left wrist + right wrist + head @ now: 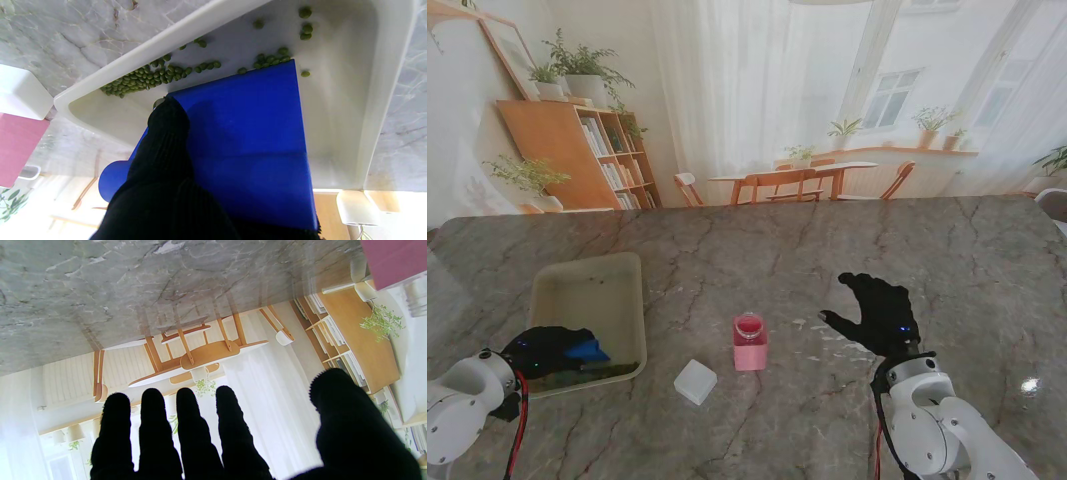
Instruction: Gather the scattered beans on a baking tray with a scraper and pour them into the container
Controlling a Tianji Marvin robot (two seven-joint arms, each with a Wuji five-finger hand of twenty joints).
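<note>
A cream baking tray point(617, 275) lies on the marble table at my left. My left hand point(545, 348), in a black glove, sits over the tray's near edge, shut on a blue scraper point(587, 350). In the left wrist view the scraper blade point(247, 133) stands on the tray floor point(337, 110), its edge against green beans point(143, 78) heaped along one tray wall; a few beans point(305, 28) lie loose beyond. The pink container point(750, 343) stands mid-table. My right hand point(879, 310) hovers flat and open to the right of it, fingers point(190, 426) spread, holding nothing.
A small white box point(695, 381) lies on the table between the tray and the pink container, nearer to me. The table's far edge meets a backdrop picturing a room with shelves and chairs.
</note>
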